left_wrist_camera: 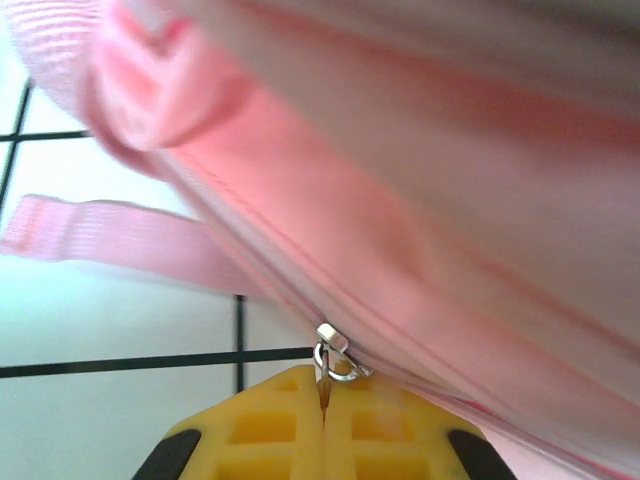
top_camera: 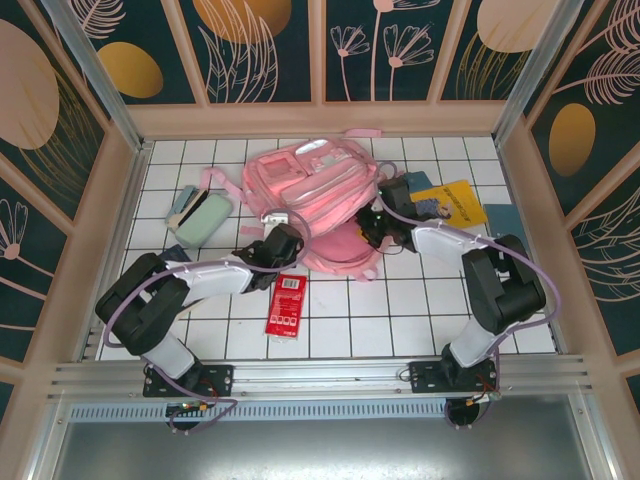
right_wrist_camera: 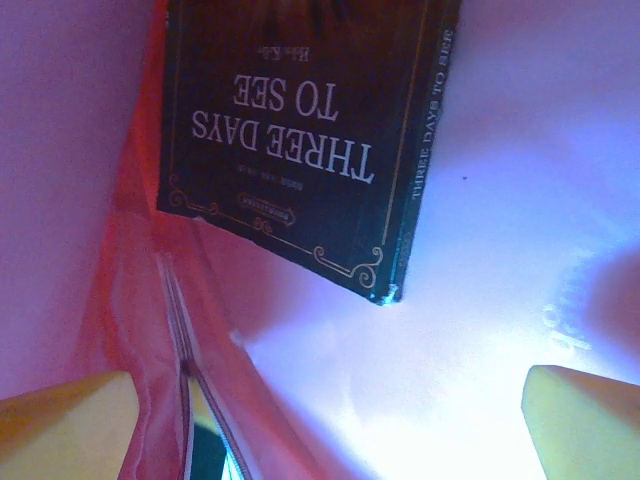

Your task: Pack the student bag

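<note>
Here's the student bag (top_camera: 312,190), pink and puffed up, lying flat at the far middle of the tiled table (top_camera: 420,310). The left gripper (left_wrist_camera: 323,405) is pinched tight on the silver zip pull (left_wrist_camera: 332,350) at the bag's near edge, yellow fingers (left_wrist_camera: 265,430) pressed together with the tab between them. A pink strap (left_wrist_camera: 110,235) trails over the tiles beside it. The right gripper (right_wrist_camera: 320,430) is pushed into the bag's opening, fingers (right_wrist_camera: 60,425) spread wide and holding nothing. Ahead of it lies a dark book (right_wrist_camera: 300,130) titled Three Days to See. Outside, a mint pencil case (top_camera: 205,218) sits left of the bag, a red packet (top_camera: 287,303) nearer the arms, a yellow book (top_camera: 452,203) to the right
</note>
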{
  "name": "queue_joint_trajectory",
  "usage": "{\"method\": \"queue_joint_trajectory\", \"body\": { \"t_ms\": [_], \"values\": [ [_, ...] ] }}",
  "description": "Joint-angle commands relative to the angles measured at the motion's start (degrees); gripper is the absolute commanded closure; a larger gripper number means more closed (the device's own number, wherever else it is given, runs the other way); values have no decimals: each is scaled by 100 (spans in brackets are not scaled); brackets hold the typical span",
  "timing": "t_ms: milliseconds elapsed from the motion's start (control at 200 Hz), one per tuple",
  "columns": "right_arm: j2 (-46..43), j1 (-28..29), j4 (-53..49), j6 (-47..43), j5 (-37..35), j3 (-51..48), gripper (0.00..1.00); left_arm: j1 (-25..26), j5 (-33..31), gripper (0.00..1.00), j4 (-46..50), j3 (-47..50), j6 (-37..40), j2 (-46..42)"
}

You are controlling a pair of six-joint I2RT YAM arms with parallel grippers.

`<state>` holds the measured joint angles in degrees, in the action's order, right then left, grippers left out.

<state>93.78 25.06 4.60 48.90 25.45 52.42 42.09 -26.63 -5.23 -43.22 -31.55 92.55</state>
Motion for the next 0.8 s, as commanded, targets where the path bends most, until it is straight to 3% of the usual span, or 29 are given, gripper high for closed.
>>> {"method": "queue_joint_trajectory", "body": {
  "t_ms": [0, 215, 335, 400, 465, 546, 796],
  "values": [
    [-383, -58, 536, 8, 331, -214, 1, -189, -501, 100, 509, -180, -330, 83],
    [-405, -106, 637, 42, 344, -340, 1, -1097, -430, 100, 877, -488, -747, 534],
    [-406, -84, 657, 74, 373, -279, 1, -1203, -561, 100, 1103, -723, -714, 711],
    [-425, -58, 647, 63, 366, -214, 1, -1198, -200, 86, 1051, -730, -546, 602],
    [-417, -37, 608, 8, 334, -124, 1, -1177, 210, 59, 814, -514, -437, 72],
    [-325, -19, 492, -68, 310, 44, 1, -1073, 463, 44, 656, -267, -308, -521],
    [-84, 99, 369, -176, 261, 545, 1, -425, 878, 39, 654, -335, 358, -1637]
  ]
}}
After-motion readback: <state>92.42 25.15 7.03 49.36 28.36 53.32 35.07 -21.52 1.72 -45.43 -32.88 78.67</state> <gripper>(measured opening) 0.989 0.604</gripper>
